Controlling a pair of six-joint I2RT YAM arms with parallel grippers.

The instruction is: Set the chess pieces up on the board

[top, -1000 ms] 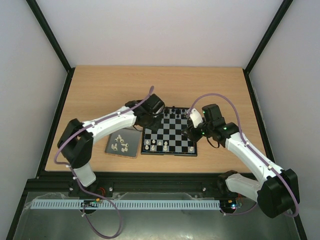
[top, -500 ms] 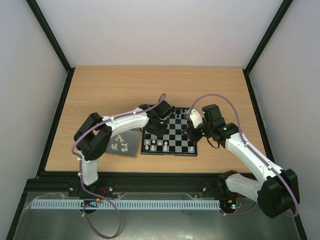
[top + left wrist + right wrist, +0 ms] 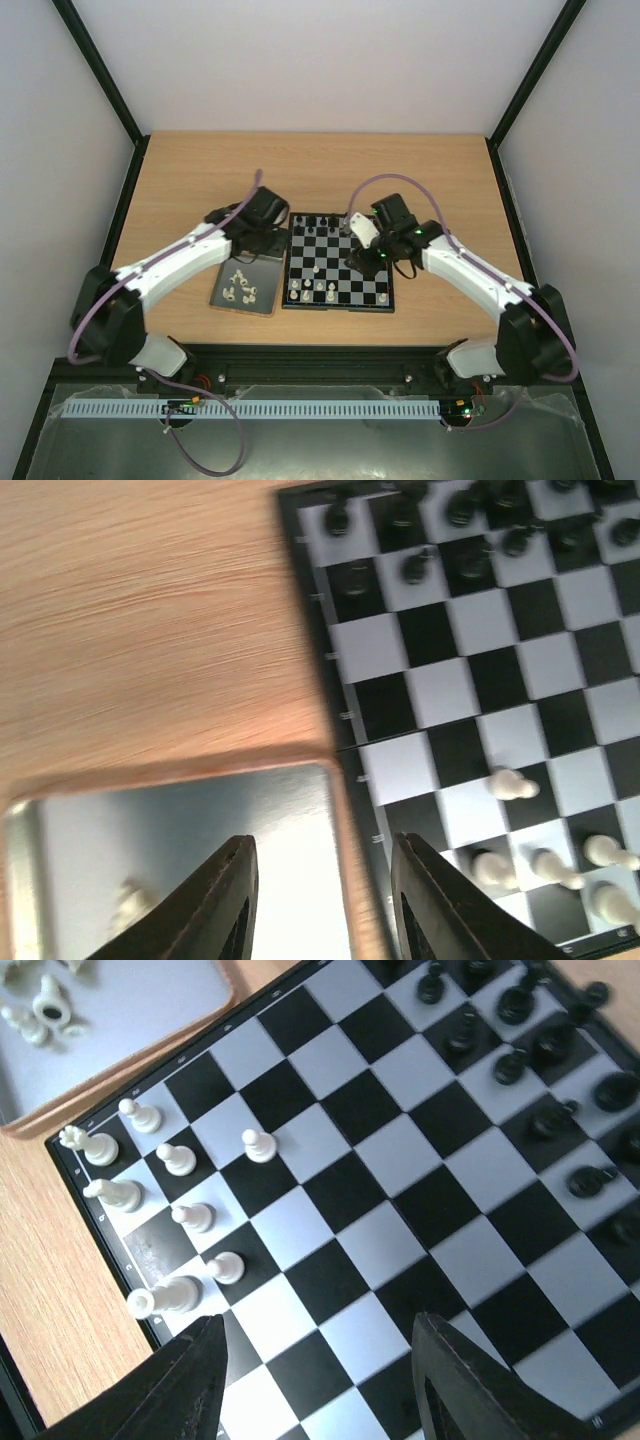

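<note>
Right gripper point(image 3: 320, 1330) parted above board point(image 3: 400, 1150), chess pieces point(image 3: 178, 1160) nearby

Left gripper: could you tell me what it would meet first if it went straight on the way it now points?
Probably the right edge of the grey tray, just beside the board; the left gripper is aimed there, though depth is unclear.

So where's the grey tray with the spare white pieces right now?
In the top view the grey tray lies on the table directly left of the board, close against its left rim, toward the near edge.
</note>
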